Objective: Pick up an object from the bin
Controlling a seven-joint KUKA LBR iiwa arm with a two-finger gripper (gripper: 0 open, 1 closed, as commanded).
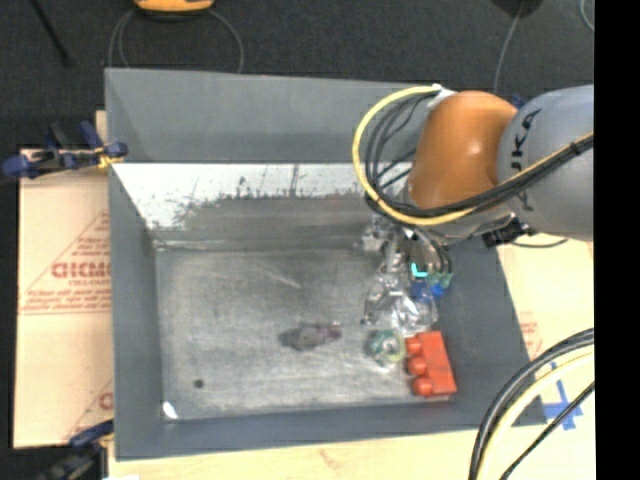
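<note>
Bin (130,268): grey, floor scuffed pale, dark streaks on far wall.
Block (431,364), near right corner: red.
Round item (381,346) beside it: clear, greenish.
Lump (308,337), mid floor: dark grey-purple.
Wrist cover (455,148): orange.
Cables (357,153): yellow, black.

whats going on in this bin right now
A robot arm reaches into the grey metal bin from the right, with its gripper low over the right side of the bin floor. Right by it, near the front right corner, lie a small clear roundish thing and a red studded block. A small dark greyish thing lies apart, nearer the middle. Whether the gripper has hold of anything cannot be told.
</note>
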